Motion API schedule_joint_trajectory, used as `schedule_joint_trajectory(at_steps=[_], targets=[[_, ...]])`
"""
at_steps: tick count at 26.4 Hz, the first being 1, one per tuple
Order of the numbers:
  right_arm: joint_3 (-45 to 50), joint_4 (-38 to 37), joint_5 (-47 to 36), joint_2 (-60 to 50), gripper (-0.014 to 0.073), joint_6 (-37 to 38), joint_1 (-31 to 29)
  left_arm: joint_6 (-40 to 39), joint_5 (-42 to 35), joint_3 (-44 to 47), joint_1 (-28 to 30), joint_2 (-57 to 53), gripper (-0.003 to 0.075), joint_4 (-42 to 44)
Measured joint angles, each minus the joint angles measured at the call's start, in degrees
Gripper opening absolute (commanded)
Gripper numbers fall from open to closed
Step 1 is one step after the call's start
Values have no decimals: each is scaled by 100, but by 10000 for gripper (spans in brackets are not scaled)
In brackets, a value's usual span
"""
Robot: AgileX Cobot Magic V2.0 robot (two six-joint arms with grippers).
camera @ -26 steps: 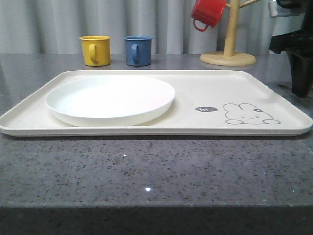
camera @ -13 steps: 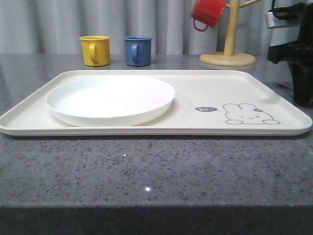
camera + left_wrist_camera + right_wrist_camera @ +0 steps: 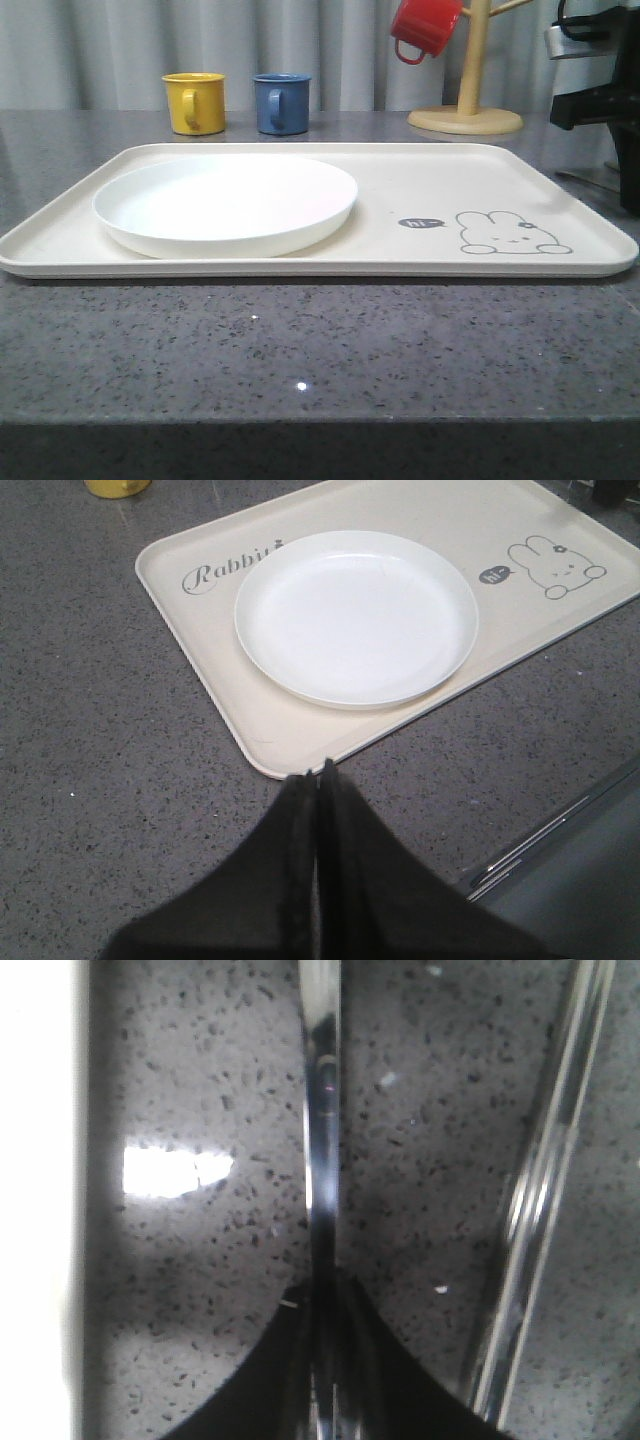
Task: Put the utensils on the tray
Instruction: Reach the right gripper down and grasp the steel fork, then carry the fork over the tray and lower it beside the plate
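Observation:
A slim shiny steel utensil handle [image 3: 322,1110] runs straight out between the fingers of my right gripper [image 3: 322,1295], which is shut on it low over the speckled counter; its working end is hidden. The pair of flat steel chopsticks [image 3: 545,1190] lies beside it on the counter. The cream tray [image 3: 420,170] holds the round white plate [image 3: 225,200], and the tray's rim [image 3: 35,1210] shows close to the right gripper. My right arm [image 3: 625,110] hangs past the tray's right edge. My left gripper [image 3: 317,772] is shut on nothing, just off the tray's [image 3: 210,650] near corner.
A yellow mug [image 3: 195,102] and a blue mug [image 3: 282,102] stand behind the tray. A red mug [image 3: 425,27] hangs on a wooden stand [image 3: 468,100] at the back right. The counter's front edge [image 3: 540,840] lies close to the left gripper.
In the front view my right arm has stayed about where it was, over the counter beside the tray. Tray, plate and mugs have not moved.

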Motion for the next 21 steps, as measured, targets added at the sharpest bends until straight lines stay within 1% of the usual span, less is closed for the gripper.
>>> schedule_joint_trajectory(at_steps=[6, 9, 12, 16, 18, 21], targets=[[-64, 0, 130, 0, -41, 0, 0, 0, 0, 0, 0, 0, -18, 0], [-191, 42, 433, -43, -40, 0, 4, 0, 0, 0, 0, 0, -18, 0], [-445, 123, 692, -192, -40, 0, 132, 0, 0, 0, 0, 0, -18, 0], [-815, 258, 774, -391, -40, 0, 656, 0, 0, 0, 0, 0, -18, 0], [-928, 314, 778, -404, -40, 15, 1082, 0, 0, 0, 0, 0, -18, 0], [-1044, 378, 793, -365, -40, 284, 1662, 0, 0, 0, 0, 0, -18, 0]])
